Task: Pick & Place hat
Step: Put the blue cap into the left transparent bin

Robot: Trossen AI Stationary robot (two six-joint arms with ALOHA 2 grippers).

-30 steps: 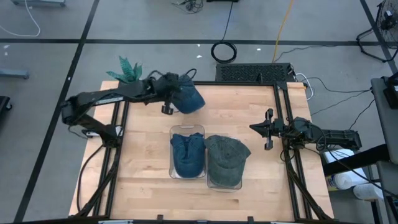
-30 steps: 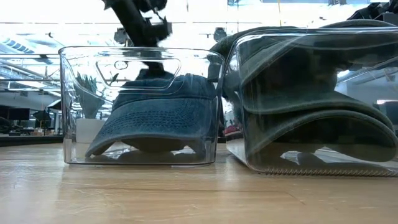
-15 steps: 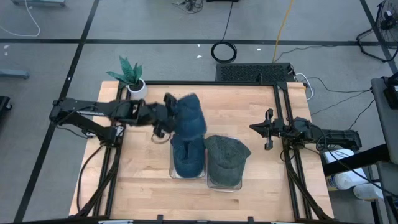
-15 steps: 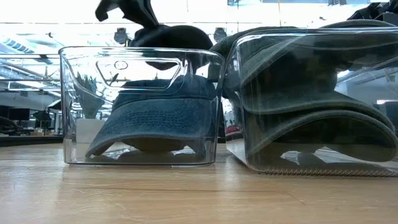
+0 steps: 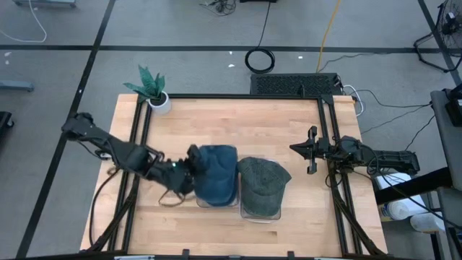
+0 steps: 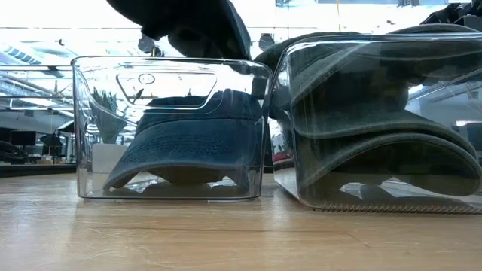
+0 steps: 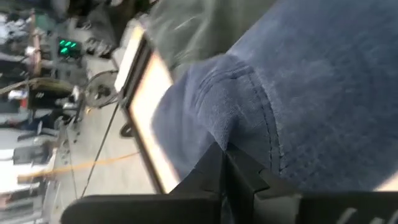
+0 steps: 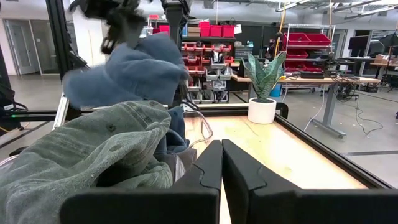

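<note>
A blue denim hat [image 5: 216, 172] is carried by my left gripper [image 5: 190, 168] over the left clear bin [image 5: 199, 204]. In the low view this hat [image 6: 192, 26] hangs just above the bin's rim [image 6: 169, 62]. A second blue hat [image 6: 188, 139] lies inside the bin on its brim. A grey-green hat [image 5: 263, 184] fills the right clear bin [image 6: 376, 120]. My right gripper [image 5: 311, 150] waits shut near the table's right edge, touching nothing. My left gripper is shut on the blue hat's cloth at its left side [image 7: 239, 134], pinched between the two fingers. The fingers come from the table's left, slanting down. The hat is lifted clear and hangs over the left bin's open top [image 8: 127, 74].
A potted plant [image 5: 153, 90] stands at the table's far left corner. The two bins sit side by side in the middle near part of the table. Bare wood [image 5: 274, 126] lies on the far side of the bins and to their right.
My left gripper has carried the blue hat from the table's far part toward the near edge and slightly up. The hat now hangs over the left bin, just above its rim. The arm has swung from the far left to the near left.
</note>
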